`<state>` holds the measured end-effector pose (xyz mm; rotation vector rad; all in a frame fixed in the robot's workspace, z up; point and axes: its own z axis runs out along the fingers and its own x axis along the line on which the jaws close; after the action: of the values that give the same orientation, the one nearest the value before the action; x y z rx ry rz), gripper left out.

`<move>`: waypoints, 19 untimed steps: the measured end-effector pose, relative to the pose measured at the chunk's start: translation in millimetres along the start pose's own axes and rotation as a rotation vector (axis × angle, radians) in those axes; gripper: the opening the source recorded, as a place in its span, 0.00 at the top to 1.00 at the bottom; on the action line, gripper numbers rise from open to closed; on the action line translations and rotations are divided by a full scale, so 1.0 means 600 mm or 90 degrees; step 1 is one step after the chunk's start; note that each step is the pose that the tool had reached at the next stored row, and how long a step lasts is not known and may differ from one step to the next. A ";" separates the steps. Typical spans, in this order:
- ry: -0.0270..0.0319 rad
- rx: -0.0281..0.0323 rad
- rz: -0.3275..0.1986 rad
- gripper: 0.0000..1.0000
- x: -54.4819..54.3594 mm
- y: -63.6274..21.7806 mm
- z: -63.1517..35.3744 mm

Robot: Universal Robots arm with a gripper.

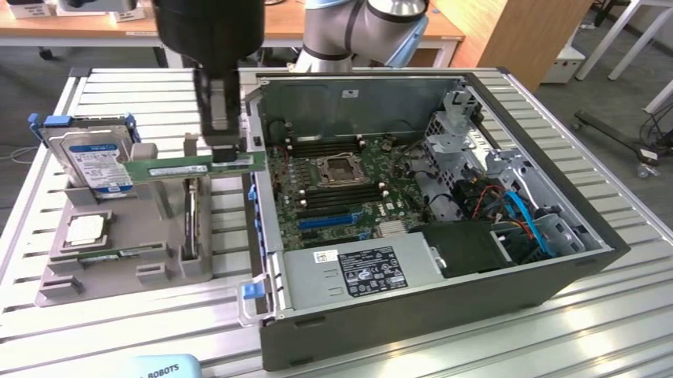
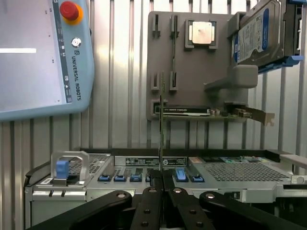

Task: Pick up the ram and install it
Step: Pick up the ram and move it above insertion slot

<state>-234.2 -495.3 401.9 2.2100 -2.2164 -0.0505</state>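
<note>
the ram point(image 1: 179, 168) sits left of centre in the exterior view, level and on edge, held up over the grey holder tray point(image 1: 105, 264). the gripper point(image 1: 223, 148) is clamped on its upper edge, toward the end nearest the open computer case point(image 1: 547, 264) (from the wrist camera it is a thin line rising from between the pinched fingers point(image 2: 148, 206)). further left on the tray stand the hard drive point(image 1: 93, 161) and, lower in the frame, the silver cpu chip point(image 1: 84, 227). tray and case rest on a slatted metal table point(image 1: 137, 323); the motherboard point(image 1: 336, 185) lies exposed at centre.
</note>
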 end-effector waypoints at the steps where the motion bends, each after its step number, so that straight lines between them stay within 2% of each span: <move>1: 0.0000 0.0000 0.000 0.89 0.000 -0.007 0.000; 7: 0.0000 0.0000 0.000 0.89 0.000 -0.047 -0.001; 19: 0.0000 0.0000 -0.001 0.89 0.000 -0.114 -0.003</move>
<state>-165.7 -495.5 401.9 2.2117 -2.2148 -0.0504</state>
